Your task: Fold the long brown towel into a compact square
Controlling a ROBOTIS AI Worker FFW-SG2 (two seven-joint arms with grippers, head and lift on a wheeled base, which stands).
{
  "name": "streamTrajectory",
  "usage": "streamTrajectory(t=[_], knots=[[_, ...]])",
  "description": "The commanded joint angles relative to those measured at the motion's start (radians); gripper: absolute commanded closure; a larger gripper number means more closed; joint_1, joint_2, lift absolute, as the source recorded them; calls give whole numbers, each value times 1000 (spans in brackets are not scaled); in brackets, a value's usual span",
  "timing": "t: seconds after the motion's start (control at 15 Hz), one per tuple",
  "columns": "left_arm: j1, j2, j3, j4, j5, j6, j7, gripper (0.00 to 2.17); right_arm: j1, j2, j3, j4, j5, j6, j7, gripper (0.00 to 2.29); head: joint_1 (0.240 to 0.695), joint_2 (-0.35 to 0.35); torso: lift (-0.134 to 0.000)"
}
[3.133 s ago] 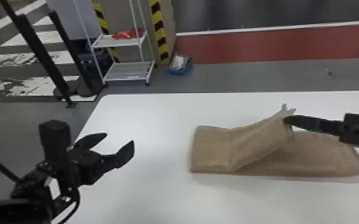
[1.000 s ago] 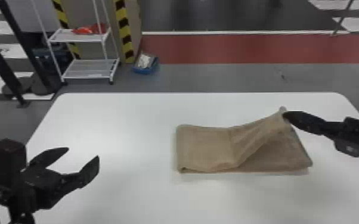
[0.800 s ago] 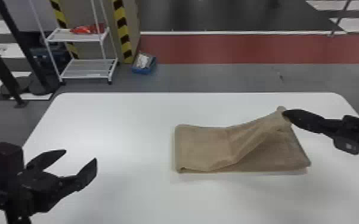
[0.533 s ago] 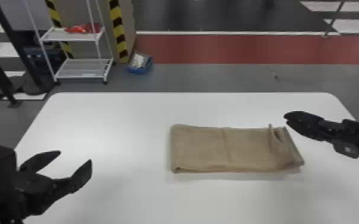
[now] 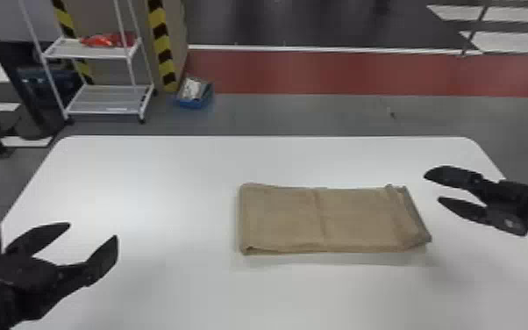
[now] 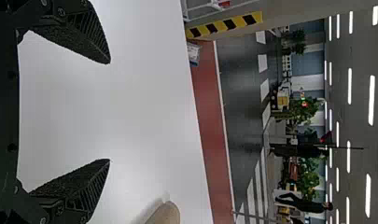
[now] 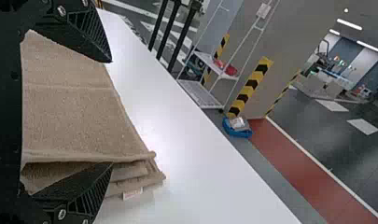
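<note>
The brown towel (image 5: 285, 219) lies folded as a wide flat rectangle on the white table, its right end slightly uneven with layered edges. To the towel's right, my right gripper (image 5: 432, 188) is open and apart from it. My left gripper (image 5: 94, 230) stands open well to the left of the towel, nothing between its fingers. In the left wrist view the left gripper (image 6: 109, 112) spreads over bare table, and a rounded end of the towel (image 6: 165, 214) shows. In the right wrist view the towel (image 7: 74, 112) lies beyond the open right gripper (image 7: 112, 112), with a small label at its layered edge.
The white table (image 5: 144, 175) extends around the towel on all sides. Past its far edge stand a white shelf rack (image 5: 109, 98), a striped post (image 5: 162, 48) and a blue bin (image 5: 194, 96) on the floor.
My right gripper has let go of the towel's raised corner, which has dropped flat, and stands apart on the right. The head view has shifted, with the left gripper nearer its left edge.
</note>
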Motion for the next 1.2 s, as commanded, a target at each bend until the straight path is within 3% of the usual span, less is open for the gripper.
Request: streamTrajectory(t=[0.0, 0.67, 0.8, 1.13], knots=[[-1, 3, 9, 7, 0, 0, 0, 151, -15, -7, 37, 27, 88, -13, -2, 87, 695, -39, -125], [-29, 3, 8, 44, 0, -9, -3, 151, -64, -7, 171, 69, 343, -37, -33, 191, 695, -54, -125], [-29, 5, 11, 53, -1, -19, -2, 151, -73, -7, 190, 93, 366, -46, -33, 191, 695, -60, -125], [-29, 5, 19, 58, 0, -28, -2, 151, -69, 25, 302, 115, 436, -59, -34, 194, 695, -35, -125]])
